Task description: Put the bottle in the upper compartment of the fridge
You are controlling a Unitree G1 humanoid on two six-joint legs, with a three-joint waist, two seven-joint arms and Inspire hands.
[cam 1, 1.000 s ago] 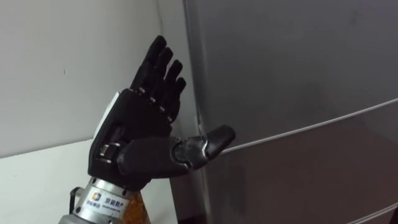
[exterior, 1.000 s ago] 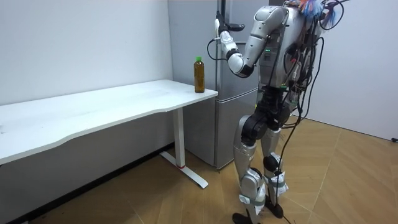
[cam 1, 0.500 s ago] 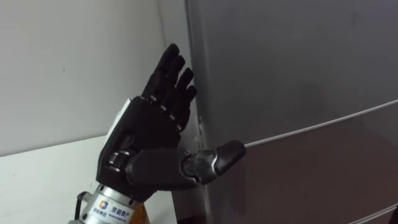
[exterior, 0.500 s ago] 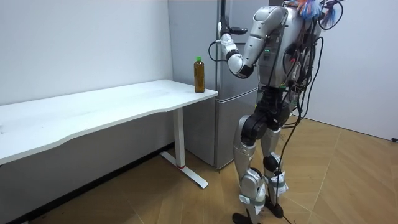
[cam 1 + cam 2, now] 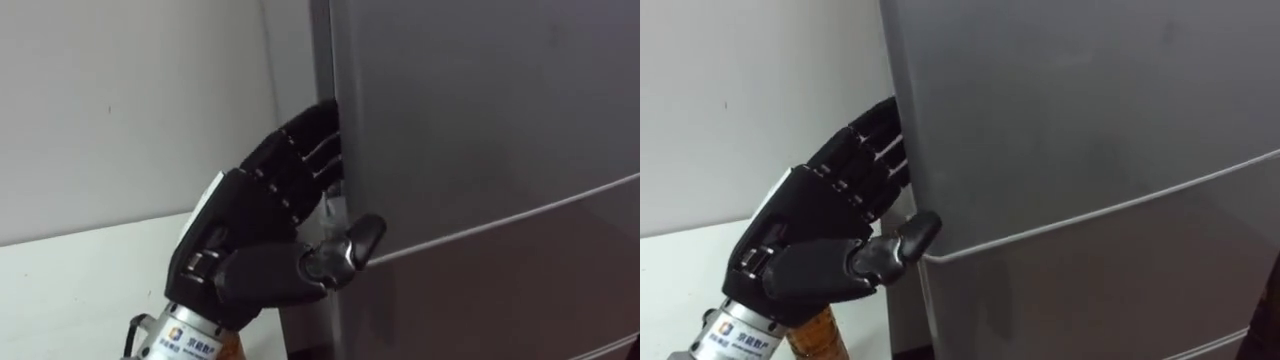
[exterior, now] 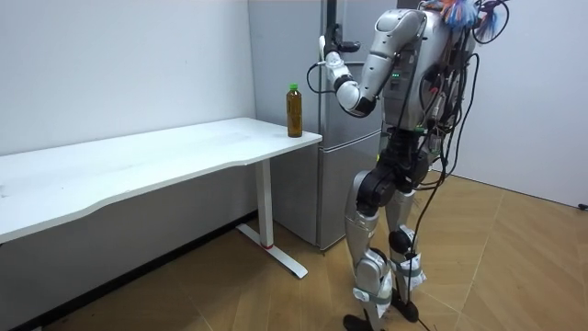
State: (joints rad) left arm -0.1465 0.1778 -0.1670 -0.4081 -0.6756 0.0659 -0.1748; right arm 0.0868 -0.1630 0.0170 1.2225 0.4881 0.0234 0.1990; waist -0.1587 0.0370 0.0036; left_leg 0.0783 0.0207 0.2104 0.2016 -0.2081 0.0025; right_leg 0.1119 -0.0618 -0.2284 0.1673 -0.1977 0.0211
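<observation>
Close under the head camera, my left hand point(image 5: 255, 240) was raised at the left edge of the upper door point(image 5: 480, 110) of the fridge point(image 6: 331, 184). Its far part was tucked out of sight behind that edge, so I could not tell whether it was clenched on the door or merely laid against it. The door looked slightly ajar, with a narrow gap showing, and the pale seam above the lower door point(image 5: 500, 300) ran level with the hand. Just past the wrist and lower down was the bottle point(image 6: 294, 111), upright on the corner of the table point(image 6: 184, 152) nearest the fridge and held by nothing. The robot stood facing the fridge, just beside that table end, with the wall point(image 5: 120, 100) behind. I judged the bottle close to full of amber liquid, so it would have some weight. Its body was probably stiff enough to squeeze, but smooth and apt to slip. Tall, narrow and near the table's edge, it would topple at a careless nudge. I meant to take it round the middle of the body, below the green cap, and keep it upright. The door came first.
</observation>
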